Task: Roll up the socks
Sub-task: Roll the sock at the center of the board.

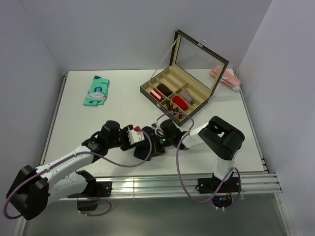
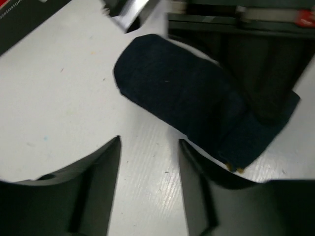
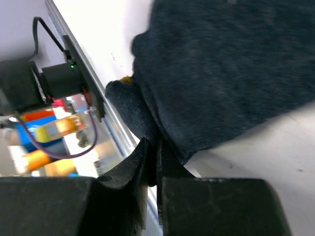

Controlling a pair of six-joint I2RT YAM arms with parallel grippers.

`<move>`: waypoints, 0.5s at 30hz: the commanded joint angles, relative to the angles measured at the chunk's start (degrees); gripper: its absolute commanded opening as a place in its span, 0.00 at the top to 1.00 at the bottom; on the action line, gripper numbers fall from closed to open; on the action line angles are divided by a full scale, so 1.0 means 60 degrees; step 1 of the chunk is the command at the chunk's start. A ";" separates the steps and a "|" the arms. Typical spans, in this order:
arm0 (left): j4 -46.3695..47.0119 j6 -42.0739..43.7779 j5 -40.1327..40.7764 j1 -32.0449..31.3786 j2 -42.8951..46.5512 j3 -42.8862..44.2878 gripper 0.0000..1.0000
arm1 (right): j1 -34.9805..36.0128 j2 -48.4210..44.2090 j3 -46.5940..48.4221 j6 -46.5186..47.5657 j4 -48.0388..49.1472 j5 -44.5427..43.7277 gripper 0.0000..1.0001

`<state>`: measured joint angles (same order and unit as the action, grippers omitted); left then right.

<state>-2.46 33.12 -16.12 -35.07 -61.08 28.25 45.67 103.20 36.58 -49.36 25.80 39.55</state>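
White table, near edge: the navy sock lies loosely folded between the arms. The right gripper is clamped on its edge; the left gripper stands open, just short of it. With only an edge held, the fold may spring loose.

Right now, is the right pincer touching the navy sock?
Touching. The right wrist view shows the right pincer shut on an edge of the navy sock, with fabric caught between its fingers.
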 commanded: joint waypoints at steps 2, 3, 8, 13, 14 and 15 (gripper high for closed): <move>0.0483 0.1012 0.0460 -0.0673 0.0380 -0.0269 0.36 | -0.0375 0.0466 0.0100 -0.0693 -0.1238 0.0556 0.95; 0.0527 0.1143 0.0417 -0.0732 0.0525 -0.0371 0.35 | -0.0419 0.0582 0.0187 -0.0708 -0.1355 0.0629 0.95; 0.0030 0.1364 0.0065 -0.1244 0.0746 -0.0709 0.34 | -0.0565 0.0847 0.0699 -0.0664 -0.2278 0.0820 0.95; -0.0351 0.1613 0.0152 -0.1888 0.0820 -0.0885 0.34 | -0.0683 0.1111 0.1081 -0.0488 -0.3011 0.0718 0.94; -0.0337 0.1599 0.0210 -0.1947 0.0820 -0.0900 0.34 | -0.0697 0.1140 0.1168 -0.0474 -0.3084 0.0732 0.94; -0.0308 0.1511 0.0240 -0.2021 0.0776 -0.0914 0.32 | -0.0727 0.1213 0.1198 -0.0445 -0.3128 0.0733 0.93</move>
<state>-3.92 41.25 -14.74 -45.78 -57.10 23.31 42.00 107.96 43.05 -53.49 13.87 47.27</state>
